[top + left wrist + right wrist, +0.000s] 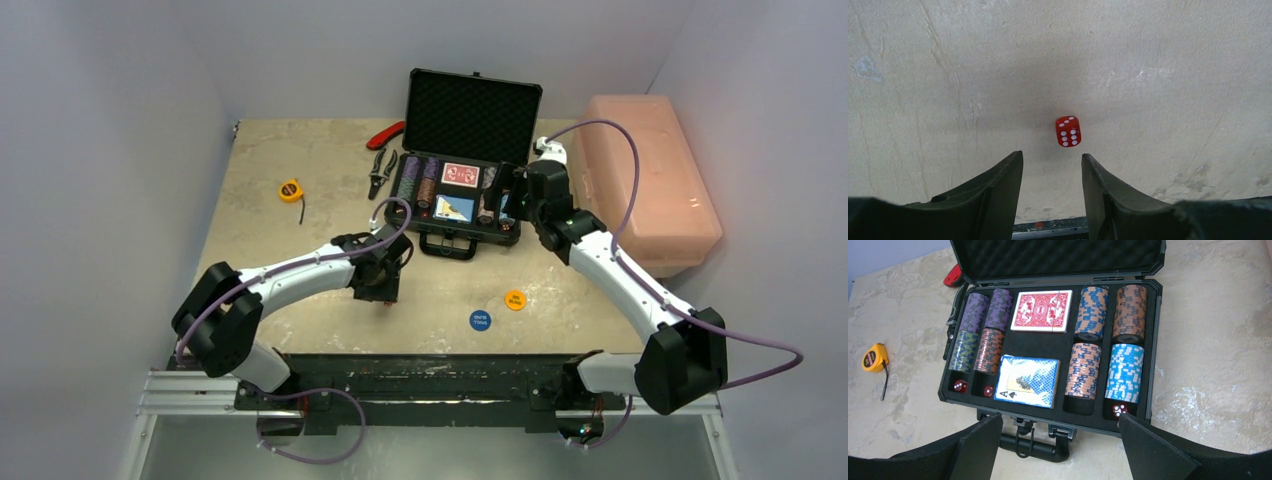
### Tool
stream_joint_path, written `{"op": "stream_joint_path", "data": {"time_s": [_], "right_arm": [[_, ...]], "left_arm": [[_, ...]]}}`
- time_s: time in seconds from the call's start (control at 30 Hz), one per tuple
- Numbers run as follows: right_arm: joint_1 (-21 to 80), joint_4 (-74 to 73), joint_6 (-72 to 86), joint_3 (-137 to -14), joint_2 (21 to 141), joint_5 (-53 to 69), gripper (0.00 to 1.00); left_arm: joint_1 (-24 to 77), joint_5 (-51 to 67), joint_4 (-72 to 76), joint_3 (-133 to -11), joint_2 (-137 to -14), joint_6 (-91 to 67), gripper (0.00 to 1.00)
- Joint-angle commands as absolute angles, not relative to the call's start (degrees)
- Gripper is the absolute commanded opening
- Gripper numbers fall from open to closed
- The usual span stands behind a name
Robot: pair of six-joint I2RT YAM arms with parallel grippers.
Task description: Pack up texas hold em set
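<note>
Left arm: from its base at the lower left of the top view, elbow bent, forearm running right toward centre; the left gripper [383,296] points down, low over the table [260,235].
Left fingers: apart with nothing between them, their tips at the bottom centre of the left wrist view.
Loose die [1068,131]: red, on bare table just above the fingertips in the left wrist view, touching neither; six-pip face toward the camera.
Discs: blue disc [481,320] and orange disc [515,299] lie flat, near each other, right of centre.
Right arm: from the lower right, forearm slanting up-left; the right gripper [1059,416] hangs over the case's near right part.
Right fingers: wide apart, holding nothing.
Briefcase [1154,340]: upper centre, open; long axis left to right, handle [1030,442] toward the arms, foam lid [472,105] upright at the far edge.
Contents: chip stacks [1083,371] lie on their sides, axes near to far; blue deck [1028,381] nearer, red deck [1040,310] behind; boxed dice [960,385] in three near pockets.
Surroundings: pliers [381,172] just left of the case, tape measure [290,190] farther left, pink box [655,180] at the right.
</note>
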State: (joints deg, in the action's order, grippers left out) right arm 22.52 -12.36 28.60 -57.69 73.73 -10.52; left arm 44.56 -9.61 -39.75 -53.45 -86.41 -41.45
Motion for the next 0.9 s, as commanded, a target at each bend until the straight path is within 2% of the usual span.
{"op": "stream_joint_path", "data": {"time_s": [0.0, 0.27, 0.47, 0.87], "right_arm": [[23.3, -10.8, 29.2, -57.3, 72.9, -11.3, 0.91], [24.3, -10.7, 28.9, -57.2, 73.0, -12.5, 0.91], [24.9, -10.7, 28.7, -57.2, 73.0, -13.2, 0.92], [26.0, -10.9, 28.3, -57.3, 72.9, -14.4, 0.92]], "left_arm": [[45.3, -9.8, -37.9, -55.9, -87.1, -43.2, 0.46], [45.5, -9.7, -37.0, -55.4, -88.2, -43.4, 0.43], [45.9, -10.5, -36.3, -56.1, -89.7, -44.6, 0.37], [46.2, -12.1, -37.7, -57.3, -92.2, -45.8, 0.34]]}}
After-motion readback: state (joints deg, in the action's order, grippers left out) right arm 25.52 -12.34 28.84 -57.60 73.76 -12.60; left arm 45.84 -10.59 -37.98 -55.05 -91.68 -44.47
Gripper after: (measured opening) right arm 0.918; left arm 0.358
